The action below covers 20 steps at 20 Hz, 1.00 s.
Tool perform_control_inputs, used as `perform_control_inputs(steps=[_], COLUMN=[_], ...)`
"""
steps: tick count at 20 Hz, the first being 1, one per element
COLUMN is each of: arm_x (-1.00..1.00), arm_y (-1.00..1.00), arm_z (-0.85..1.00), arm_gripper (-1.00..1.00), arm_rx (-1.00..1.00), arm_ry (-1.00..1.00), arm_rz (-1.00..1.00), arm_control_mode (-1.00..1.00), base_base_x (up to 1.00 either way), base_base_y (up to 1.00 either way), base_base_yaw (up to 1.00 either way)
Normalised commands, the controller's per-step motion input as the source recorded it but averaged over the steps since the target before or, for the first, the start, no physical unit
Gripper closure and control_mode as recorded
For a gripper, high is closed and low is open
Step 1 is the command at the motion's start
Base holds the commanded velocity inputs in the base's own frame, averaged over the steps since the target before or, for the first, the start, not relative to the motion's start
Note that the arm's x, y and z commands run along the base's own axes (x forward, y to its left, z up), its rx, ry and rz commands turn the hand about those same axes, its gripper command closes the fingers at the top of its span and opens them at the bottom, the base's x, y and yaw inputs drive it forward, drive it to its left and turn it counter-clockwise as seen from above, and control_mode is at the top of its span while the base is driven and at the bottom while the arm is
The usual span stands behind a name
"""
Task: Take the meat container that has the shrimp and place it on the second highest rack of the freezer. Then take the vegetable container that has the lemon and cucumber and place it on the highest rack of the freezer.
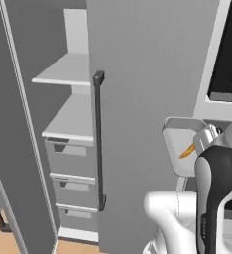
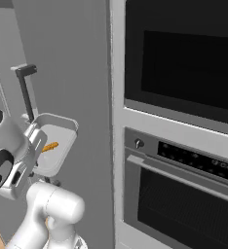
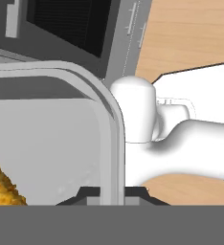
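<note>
1. Hand view gives you the clearest look at the grip: the end effector [image 3: 113,194] is clamped on the rim of the meat container [image 3: 51,139], one dark finger tip on each side of the wall.
2. You can see the shrimp [image 3: 4,186] lying inside that grey tray, near its lower left in this view, touching the tray floor.
3. In the left base view, you find the meat container [image 1: 180,141] held up in the air and tilted toward the camera, to the right of the freezer [image 1: 138,99] door, with the shrimp [image 1: 187,151] showing as a small orange piece.
4. You see the freezer standing open on the left side: the highest rack [image 1: 63,72] and the shelf below it [image 1: 71,121] are pale and flat, with drawers [image 1: 71,158] stacked beneath.
5. A long black bar handle [image 1: 98,144] runs down the door edge between the shelves and the tray.
6. In the right base view, the tray [image 2: 55,146] hangs just beside the handle [image 2: 24,92], left of the built-in oven [image 2: 179,121].
</note>
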Motion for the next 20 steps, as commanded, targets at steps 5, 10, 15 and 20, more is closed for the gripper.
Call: perform_control_inputs(steps=[5,10,15,20], arm_x=[0.00,0.00,0.00,0.00], arm_y=[0.00,0.00,0.00,0.00], arm_z=[0.00,0.00,0.00,0.00], arm_gripper=[1.00,1.00,1.00,1.00], arm_rx=[0.00,0.00,0.00,0.00], arm_ry=[0.00,0.00,0.00,0.00], arm_rz=[0.00,0.00,0.00,0.00], arm_control_mode=[1.00,1.00,1.00,1.00], base_base_x=[-0.19,-0.03,0.00,0.00], base_base_y=[0.64,0.77,0.63,0.55], base_base_yaw=[0.05,0.01,0.00,0.00])
